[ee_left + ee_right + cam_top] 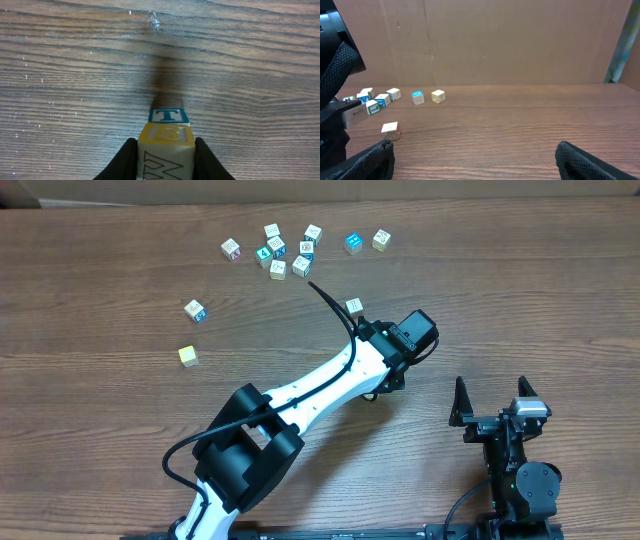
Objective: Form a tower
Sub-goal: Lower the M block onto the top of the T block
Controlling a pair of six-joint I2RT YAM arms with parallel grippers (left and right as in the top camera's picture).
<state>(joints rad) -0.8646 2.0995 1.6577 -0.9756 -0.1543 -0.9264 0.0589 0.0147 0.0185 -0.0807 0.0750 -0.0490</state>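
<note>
The narrow stack of pale wooden letter cubes point(166, 134) is found clamped between the black fingers point(125, 161) of the left gripper point(166, 156), over the brown wood-grain worktop point(75, 75). The right gripper point(475, 167) is noted spread wide, holding nothing.

The brown wood-grain table point(100, 430) bears scattered loose picture cubes point(278, 268), most near its far edge.

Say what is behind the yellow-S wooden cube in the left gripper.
A wooden cube with a teal T face, touching it. Only that face shows; the yellow-S cube, clamped in the left gripper, hides the rest.
</note>
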